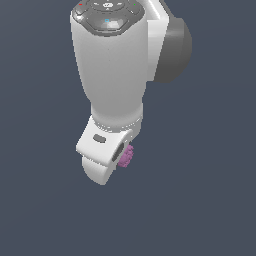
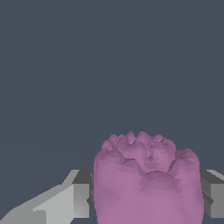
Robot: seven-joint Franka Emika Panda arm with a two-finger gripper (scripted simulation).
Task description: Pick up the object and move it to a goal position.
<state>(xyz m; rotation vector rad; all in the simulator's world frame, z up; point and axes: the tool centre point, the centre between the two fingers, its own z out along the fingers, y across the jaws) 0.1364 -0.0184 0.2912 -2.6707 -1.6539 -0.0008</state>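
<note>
No home, kitchen, lab or workshop is shown; the place is a bare simulated space. A flat, uniform slate-blue backdrop is seen in both views, with no floor line, wall, table edge, furniture or shadow to mark out a room. The surfaces are rendered with smooth shading and no texture. The white robot arm [image 1: 112, 75] is drawn in plain, glossy computer-graphics forms, and the pink object [image 2: 146, 183] is built from visible flat facets, as is seen close up in the wrist view. Near and far cannot be told apart in the background, since it is one even colour throughout.
</note>
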